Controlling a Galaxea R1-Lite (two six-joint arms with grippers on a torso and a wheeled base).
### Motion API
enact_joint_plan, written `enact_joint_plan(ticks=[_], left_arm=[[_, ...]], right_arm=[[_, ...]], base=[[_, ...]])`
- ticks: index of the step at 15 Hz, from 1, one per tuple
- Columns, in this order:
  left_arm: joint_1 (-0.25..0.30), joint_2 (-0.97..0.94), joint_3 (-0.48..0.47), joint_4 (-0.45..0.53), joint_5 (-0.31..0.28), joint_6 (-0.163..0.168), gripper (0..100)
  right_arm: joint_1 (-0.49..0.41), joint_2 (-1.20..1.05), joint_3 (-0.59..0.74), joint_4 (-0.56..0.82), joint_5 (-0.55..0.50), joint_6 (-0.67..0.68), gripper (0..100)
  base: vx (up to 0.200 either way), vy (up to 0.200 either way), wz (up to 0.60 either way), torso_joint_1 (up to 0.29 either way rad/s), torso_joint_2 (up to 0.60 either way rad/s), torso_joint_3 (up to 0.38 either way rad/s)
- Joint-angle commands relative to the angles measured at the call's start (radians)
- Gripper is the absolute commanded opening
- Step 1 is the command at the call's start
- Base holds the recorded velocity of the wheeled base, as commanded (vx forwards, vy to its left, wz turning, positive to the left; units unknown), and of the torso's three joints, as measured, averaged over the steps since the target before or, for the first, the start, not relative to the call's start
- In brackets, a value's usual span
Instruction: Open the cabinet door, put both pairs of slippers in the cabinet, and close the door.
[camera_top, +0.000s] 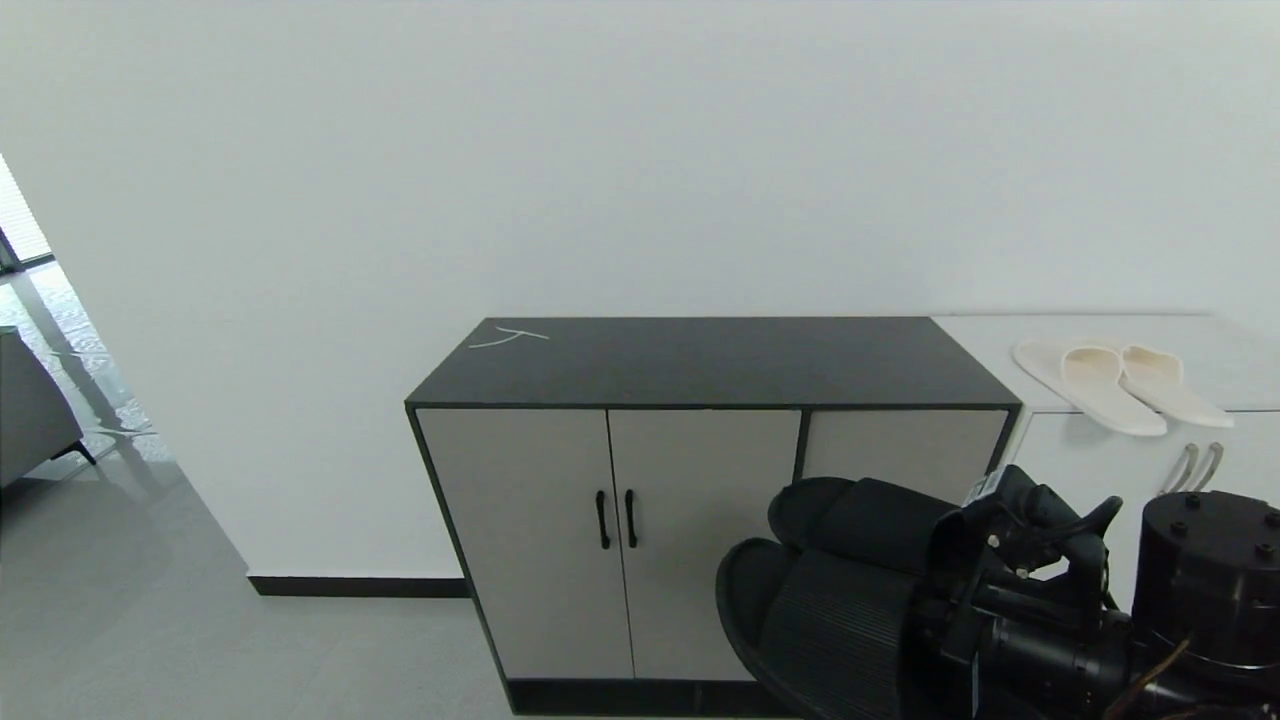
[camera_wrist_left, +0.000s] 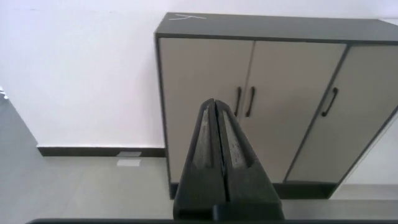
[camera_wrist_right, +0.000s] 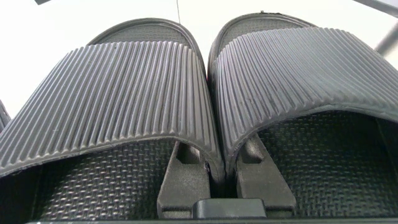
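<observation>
- Here is the cabinet (camera_top: 700, 360), centre of the head view, dark top over grey doors, and every door is shut.
- The right end effector (camera_wrist_right: 217, 163) is clamped on the black slippers (camera_top: 840, 590), low in the right of the head frame. The right wrist view shows one finger (camera_wrist_right: 183, 180) tucked under each ribbed strap, pinching the two inner walls together.
- The left end effector (camera_wrist_left: 214, 143) is closed and empty, its fingers pressed flat against each other. It faces the two slim black handles (camera_wrist_left: 237, 101) where the left and middle doors meet.
- The white slippers (camera_top: 1120, 385) lie side by side on the white cabinet (camera_top: 1245, 350), at the right edge of the head frame, just beside the cabinet top.
- My read: the door opening is the step in hand. Nothing is stowed yet, so the task is in its early part.
- To do it well, the left end effector has to spread its fingers before it reaches a handle. It should then go around one vertical bar only, because the two stand very close together.
- Once closed on the bar, the pull should follow the hinge's arc rather than a straight line, or the grip may slide off.
- Watch the loaded right arm, which sits in front of the right-hand door (camera_top: 905, 445). A swinging door could clip the black pair, so it needs room.
- A wide opening will let each pair go in without catching the frame.
</observation>
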Motion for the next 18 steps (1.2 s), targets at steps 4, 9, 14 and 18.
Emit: enact_joint_plan(ticks=[4,9,14,18], left_arm=[[0.0,0.0,0.0,0.0,0.001,0.0,0],[0.0,0.0,0.0,0.0,0.001,0.001,0],[0.0,0.0,0.0,0.0,0.001,0.0,0],[0.0,0.0,0.0,0.0,0.001,-0.002,0]], right_arm=[[0.001,0.003,0.0,0.0,-0.001,0.0,0],[0.001,0.003,0.0,0.0,-0.001,0.0,0],[-0.001,0.004,-0.002,0.0,-0.001,0.0,0],[-0.002,0.006,-0.006,0.0,-0.001,0.001,0]], base=[[0.05,0.0,0.0,-0.001,0.0,0.002],[0.2,0.0,0.0,-0.002,0.0,0.005],[0.16,0.0,0.0,0.004,0.0,0.002],[0.0,0.0,0.0,-0.038,0.09,0.048]])
